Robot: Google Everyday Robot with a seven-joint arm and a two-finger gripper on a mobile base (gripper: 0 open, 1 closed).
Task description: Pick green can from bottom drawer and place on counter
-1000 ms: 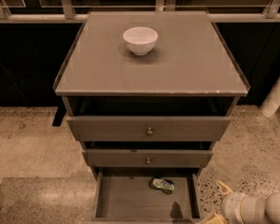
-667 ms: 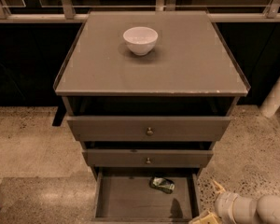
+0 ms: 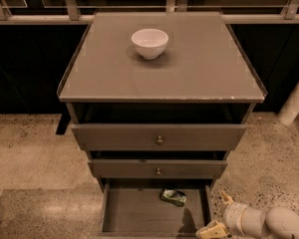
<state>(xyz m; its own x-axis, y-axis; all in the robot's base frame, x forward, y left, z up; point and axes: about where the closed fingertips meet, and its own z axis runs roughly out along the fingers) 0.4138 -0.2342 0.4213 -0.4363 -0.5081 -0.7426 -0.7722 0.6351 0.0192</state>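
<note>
The green can (image 3: 173, 196) lies on its side on the floor of the open bottom drawer (image 3: 134, 215), near its back right. My gripper (image 3: 217, 218) is at the lower right, just outside the drawer's right wall, to the right of the can and a little nearer the camera. One finger (image 3: 225, 198) points up and another (image 3: 209, 231) reaches toward the drawer's front corner, so the jaws stand apart and hold nothing. The counter (image 3: 189, 78) is the grey cabinet top above.
A white bowl (image 3: 149, 43) stands on the counter at the back middle. Two drawers with small round knobs (image 3: 160, 140) sit above the bottom drawer, pulled out slightly. Speckled floor surrounds the cabinet. A white post (image 3: 295, 101) stands at the right.
My gripper and arm have moved left, toward the right wall of the bottom drawer. The can and bowl have not moved.
</note>
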